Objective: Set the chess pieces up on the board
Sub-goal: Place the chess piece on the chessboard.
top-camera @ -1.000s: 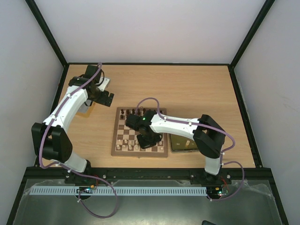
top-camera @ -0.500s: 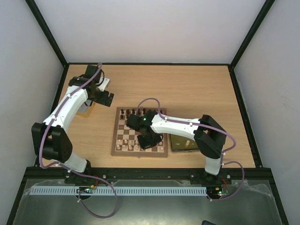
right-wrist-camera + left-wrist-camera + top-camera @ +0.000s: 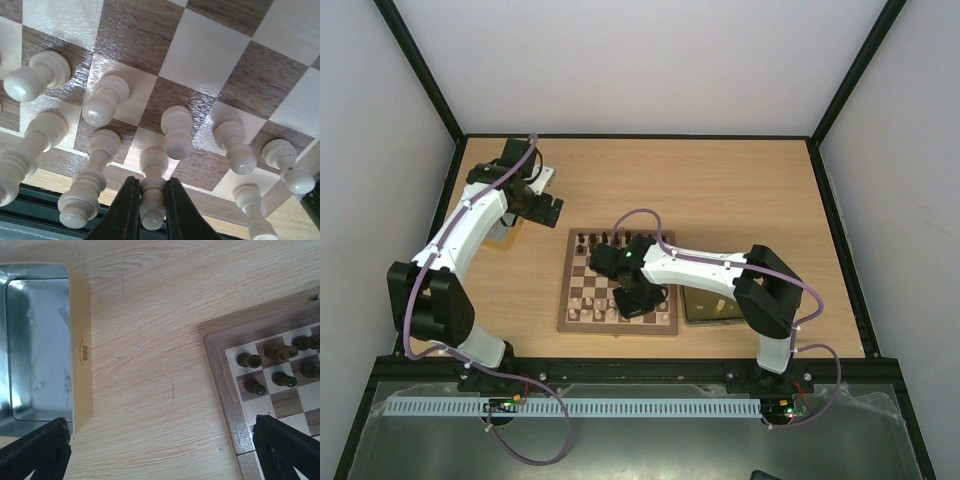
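Note:
The board (image 3: 566, 300) lies mid-table, with dark chess pieces (image 3: 605, 238) along its far rows and cream ones (image 3: 588, 308) along its near rows. My right gripper (image 3: 636, 300) is low over the near rows. In the right wrist view it (image 3: 151, 212) is shut on the upper part of a cream piece (image 3: 153, 167), which stands on a near-edge square among other cream pieces (image 3: 177, 131). My left gripper (image 3: 160, 455) is open above bare table beside the board's corner (image 3: 227, 390). Nothing is between its fingers (image 3: 35, 455). Dark pieces (image 3: 248, 360) show at that corner.
A tin tray (image 3: 80, 350) with gold sides and a silver inside lies left of the left gripper. A gold tray (image 3: 710, 305) holding a single cream piece sits right of the board, under the right arm. Black frame rails border the table.
The right wrist has shifted very slightly over the board's near rows, jaws still shut. The left arm has not moved.

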Robot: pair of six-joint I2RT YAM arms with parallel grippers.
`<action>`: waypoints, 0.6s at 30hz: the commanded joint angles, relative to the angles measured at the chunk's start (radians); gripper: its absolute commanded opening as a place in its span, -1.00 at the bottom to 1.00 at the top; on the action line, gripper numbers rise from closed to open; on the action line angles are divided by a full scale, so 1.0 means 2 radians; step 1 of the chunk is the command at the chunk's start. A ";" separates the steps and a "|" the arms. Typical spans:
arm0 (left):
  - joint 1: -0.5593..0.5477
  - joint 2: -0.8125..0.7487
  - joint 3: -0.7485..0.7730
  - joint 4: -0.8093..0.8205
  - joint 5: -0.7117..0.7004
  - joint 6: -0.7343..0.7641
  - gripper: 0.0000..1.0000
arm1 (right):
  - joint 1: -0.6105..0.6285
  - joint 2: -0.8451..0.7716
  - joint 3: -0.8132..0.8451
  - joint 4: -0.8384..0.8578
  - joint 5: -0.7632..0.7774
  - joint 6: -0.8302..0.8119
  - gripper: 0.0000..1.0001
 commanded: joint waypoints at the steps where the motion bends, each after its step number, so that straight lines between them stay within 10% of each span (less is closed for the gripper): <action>1: 0.003 -0.007 0.005 -0.005 -0.002 -0.005 0.98 | 0.004 -0.007 -0.002 -0.004 0.002 0.003 -0.77; 18: 0.003 -0.012 0.001 -0.005 -0.001 -0.004 0.98 | 0.004 -0.011 0.000 -0.006 0.008 0.005 -0.70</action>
